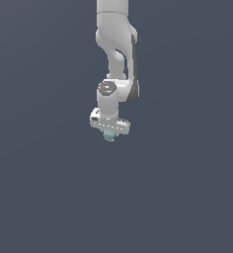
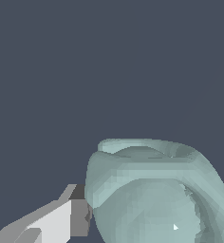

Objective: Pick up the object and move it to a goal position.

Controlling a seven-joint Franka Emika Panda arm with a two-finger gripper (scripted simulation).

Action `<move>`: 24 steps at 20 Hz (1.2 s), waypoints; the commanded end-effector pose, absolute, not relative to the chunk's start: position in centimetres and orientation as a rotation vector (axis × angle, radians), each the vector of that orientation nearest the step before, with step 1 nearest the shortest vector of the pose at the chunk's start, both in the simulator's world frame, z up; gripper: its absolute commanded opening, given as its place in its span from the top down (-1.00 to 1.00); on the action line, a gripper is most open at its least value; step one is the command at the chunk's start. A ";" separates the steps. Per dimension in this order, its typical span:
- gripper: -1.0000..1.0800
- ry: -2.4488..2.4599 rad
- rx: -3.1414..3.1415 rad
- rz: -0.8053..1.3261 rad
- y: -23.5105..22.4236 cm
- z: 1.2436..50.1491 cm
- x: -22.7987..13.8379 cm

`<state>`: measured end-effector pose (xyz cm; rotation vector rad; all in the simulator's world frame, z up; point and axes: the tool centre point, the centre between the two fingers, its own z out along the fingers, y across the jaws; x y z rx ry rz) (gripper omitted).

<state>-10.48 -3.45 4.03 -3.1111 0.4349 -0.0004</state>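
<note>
Object [image 2: 152, 199]: a pale teal-green, slightly glossy rounded thing, nearest the wrist camera, where it fills much of the wrist view. Its upper part shows a curved rim around a shallow hollow; the lower part bulges smooth and round, with a small bright highlight.

Finger [image 2: 61, 218]: one white and grey finger of the gripper, seen in the wrist view, its grey tip lying against the side of the object. At the opposite edge of the object only a sliver of grey shows, too little to read.

Gripper [image 1: 109, 134]: the white hand of the arm, pointing downward in the exterior view, with the object [image 1: 109, 135] showing as a small teal spot directly under the hand's crossbar. The jaws appear wide apart about the object, which sits between them and is much smaller than the hand.

Position of object: beneath the hand, near the middle of the exterior view and slightly toward the exterior view's left. Whether it rests on a surface or is lifted clear cannot be told, as no shadow or edge marks the ground.

Arm [image 1: 116, 54]: white jointed links with a dark band along one side, descending from the upper edge of the exterior view to the wrist above the gripper.

Background [image 1: 39, 188]: uniform dark slate blue in both views, farthest from the cameras, without visible features.
</note>
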 end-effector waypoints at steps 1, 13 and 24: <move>1.00 0.436 -3.111 0.000 -3.5 3.9 -10.5; 1.00 0.436 -3.111 -0.001 -4.4 4.6 -9.8; 1.00 0.436 -3.111 -0.001 -10.1 8.1 -5.7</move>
